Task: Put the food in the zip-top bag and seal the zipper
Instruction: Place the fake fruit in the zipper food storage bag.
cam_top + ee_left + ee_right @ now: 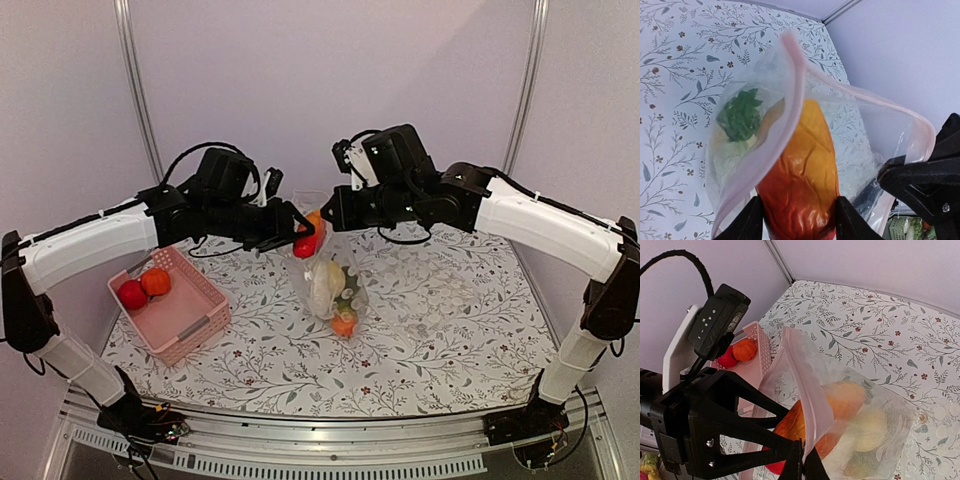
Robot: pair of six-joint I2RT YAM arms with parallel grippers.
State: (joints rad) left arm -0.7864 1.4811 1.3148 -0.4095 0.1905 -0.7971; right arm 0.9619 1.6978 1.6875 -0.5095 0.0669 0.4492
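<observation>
Left claw [799, 222], arm stretched level over the floral worktop [450, 320], grips a glossy red-orange toy fruit [800, 170] at the mouth of the clear crinkly zip-top bag [875, 435], whose zipper rim [807, 385] my closed right claw [802, 462] pinches, holding it up.

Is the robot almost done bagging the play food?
Not yet. Done: a leafy radish and more sit in the zip-top bag. In hand: the left gripper holds a red-orange toy fruit at its mouth; the right gripper pinches the zipper. Left: a red toy and an orange toy in the pink basket, then sealing.
</observation>
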